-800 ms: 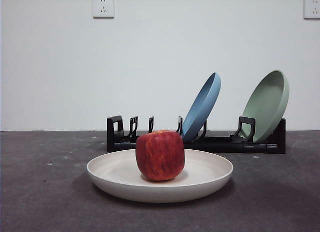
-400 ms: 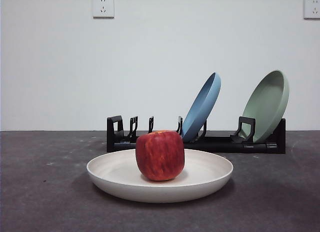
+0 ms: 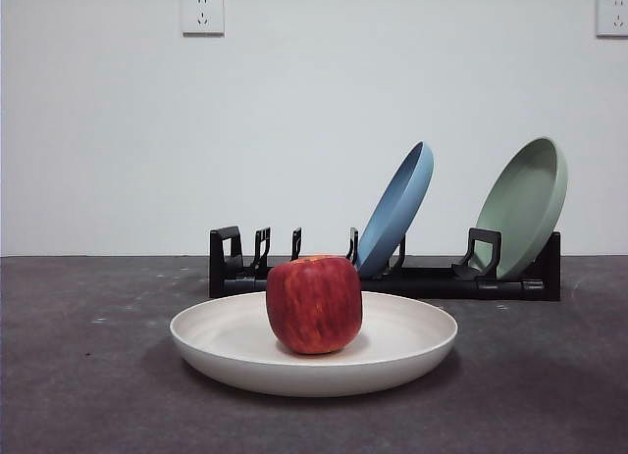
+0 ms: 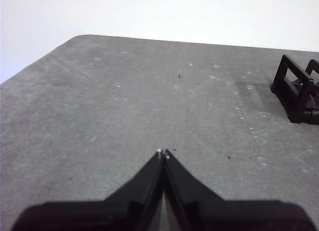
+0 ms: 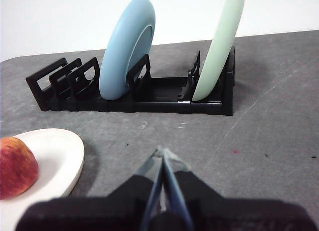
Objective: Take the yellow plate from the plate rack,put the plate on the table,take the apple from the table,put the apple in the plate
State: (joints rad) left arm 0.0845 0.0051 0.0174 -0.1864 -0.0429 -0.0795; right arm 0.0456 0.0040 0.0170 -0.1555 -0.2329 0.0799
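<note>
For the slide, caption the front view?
Apple resting in the yellow plate on the table, plate rack behind.

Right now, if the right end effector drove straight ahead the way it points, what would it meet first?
Probably the plate rack, around the open stretch between the blue plate and the green plate. Only bare table lies before it. The right end effector is shut; its height above the table is unclear.

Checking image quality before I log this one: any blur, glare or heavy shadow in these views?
Front view: sharp, evenly lit, soft shadow under the yellow plate. Left wrist view: the table slightly soft and grainy, no glare. Right wrist view: the apple near the edge looks blurred.
</note>
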